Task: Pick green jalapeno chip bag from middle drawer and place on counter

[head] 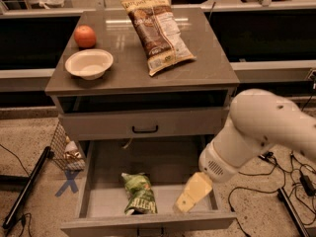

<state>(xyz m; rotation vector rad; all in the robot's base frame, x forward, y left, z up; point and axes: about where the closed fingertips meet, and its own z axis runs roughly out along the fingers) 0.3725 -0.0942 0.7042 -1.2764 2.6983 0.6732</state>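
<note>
Crinkled green jalapeno chip bag (138,194), pale lettering illegible, in grey middle drawer (104,203); yellowish gripper (182,205) just beside, grip state indiscernible.

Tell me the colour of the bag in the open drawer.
The bag is green with pale lettering, camera view; the gripper hovers beside it.

I read the crinkled green jalapeno chip bag (138,194) lying flat in the open middle drawer (103,201), 6 o'clock from the glossy desk (128,68). The end effector (190,196) hangs at its 3 o'clock.
</note>
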